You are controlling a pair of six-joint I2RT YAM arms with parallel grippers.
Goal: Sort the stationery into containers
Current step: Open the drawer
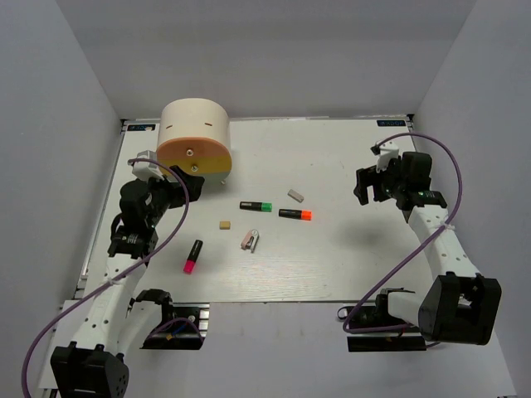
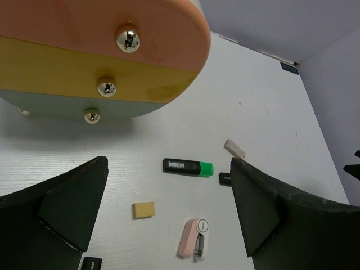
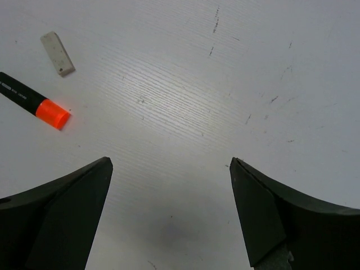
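The cream cylindrical box with orange and yellow drawer tiers (image 1: 195,137) stands near the far left corner of the white worktop (image 1: 357,257), its small shiny knobs (image 2: 127,38) facing the near edge. The stationery lies loose around the middle, each piece apart from the others. A green-capped black marker (image 1: 256,206) and an orange-capped black marker (image 1: 294,214) sit side by side, with a grey eraser (image 1: 295,196) just beyond them. A tan eraser (image 1: 224,224) and a pinkish-white clip (image 1: 250,240) lie nearer the front, and a pink-capped black marker (image 1: 193,256) lies toward the near left.

The left gripper (image 2: 169,169) hovers just before the box, jaws spread wide and holding nothing. The right gripper (image 3: 170,163) hangs near the right edge, also wide apart and empty. Open worktop stretches between it and the orange-capped marker and along the near edge.
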